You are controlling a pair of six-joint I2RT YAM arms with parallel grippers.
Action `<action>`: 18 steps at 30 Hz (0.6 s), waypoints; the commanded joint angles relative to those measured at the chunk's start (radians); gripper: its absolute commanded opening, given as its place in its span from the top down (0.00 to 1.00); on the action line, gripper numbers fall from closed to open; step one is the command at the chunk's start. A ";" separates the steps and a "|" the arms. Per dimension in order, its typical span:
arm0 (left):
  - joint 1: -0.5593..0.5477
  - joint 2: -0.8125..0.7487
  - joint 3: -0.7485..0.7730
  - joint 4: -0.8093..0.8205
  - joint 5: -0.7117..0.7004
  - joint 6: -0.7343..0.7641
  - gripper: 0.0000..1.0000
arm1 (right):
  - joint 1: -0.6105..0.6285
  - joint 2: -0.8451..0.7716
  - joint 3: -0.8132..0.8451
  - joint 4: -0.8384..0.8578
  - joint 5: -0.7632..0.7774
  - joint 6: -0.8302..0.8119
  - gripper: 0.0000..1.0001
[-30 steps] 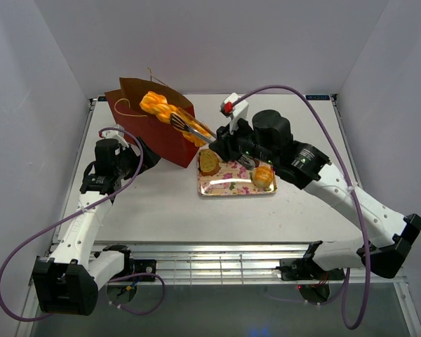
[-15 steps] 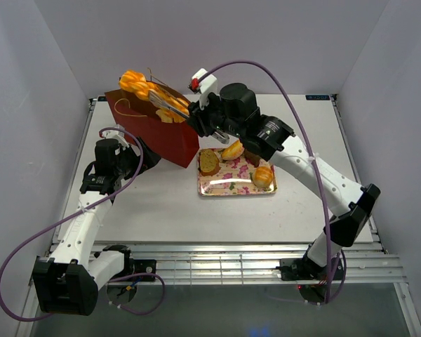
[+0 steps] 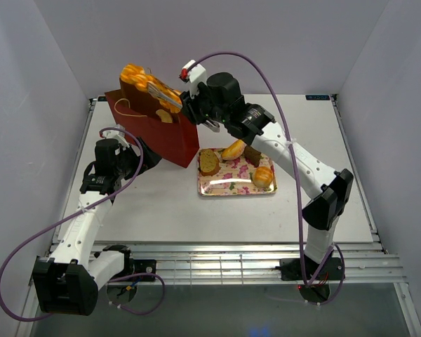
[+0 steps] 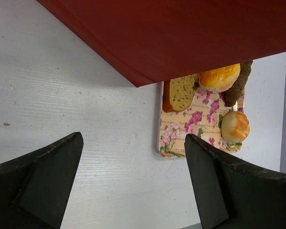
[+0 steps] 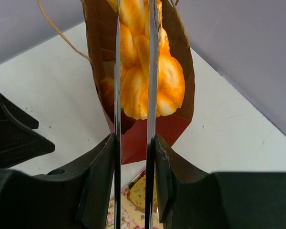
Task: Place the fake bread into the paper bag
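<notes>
One twisted loaf (image 3: 135, 77) over paper bag (image 3: 165, 137)

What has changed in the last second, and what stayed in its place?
The right fingers carried the twisted loaf left and away from the bases, until it hangs over the mouth of the paper bag; they still grip it. The left arm, bag and tray stayed put.

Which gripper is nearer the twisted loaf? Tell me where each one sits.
Right. The right gripper clamps the twisted loaf at the mouth of the paper bag; the left gripper sits open, low beside the bag's red side.
</notes>
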 commanded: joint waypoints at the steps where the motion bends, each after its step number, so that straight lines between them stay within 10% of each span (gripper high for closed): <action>1: -0.003 0.002 -0.006 0.017 0.017 -0.003 0.02 | -0.017 0.019 0.086 0.054 -0.025 -0.002 0.63; 18: -0.003 0.010 -0.007 0.018 0.024 -0.005 0.02 | -0.025 0.091 0.113 0.054 -0.061 -0.006 0.49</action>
